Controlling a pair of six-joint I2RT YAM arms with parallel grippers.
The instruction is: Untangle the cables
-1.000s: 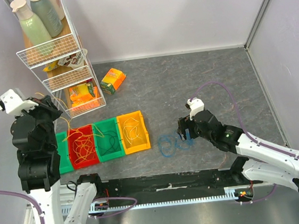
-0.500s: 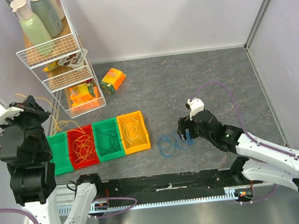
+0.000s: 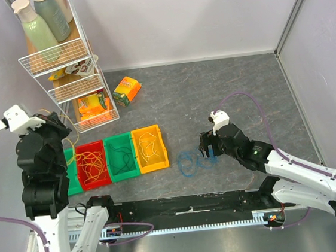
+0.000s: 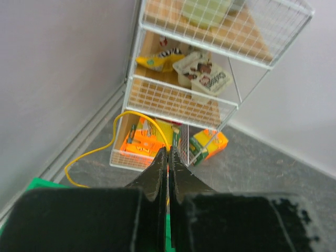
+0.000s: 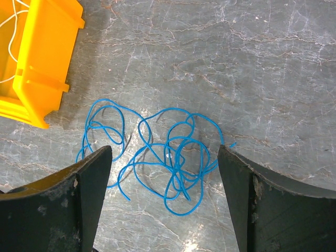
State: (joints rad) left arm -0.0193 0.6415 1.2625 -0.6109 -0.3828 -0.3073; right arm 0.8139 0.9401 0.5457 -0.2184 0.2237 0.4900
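While the right gripper (image 5: 164, 152) gapes, blue cables (image 5: 170, 157) lie seemingly untouched beneath.

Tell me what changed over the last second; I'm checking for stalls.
The left gripper, shut on a yellow cable, swung out to the left, then back toward the wire rack, the cable trailing along. The right gripper stayed open above the blue cables; they and the bins did not move.

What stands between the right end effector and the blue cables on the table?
Nothing visible. The open right end effector hangs directly over the blue cables, with only free space between them. The yellow bin lies off to one side.
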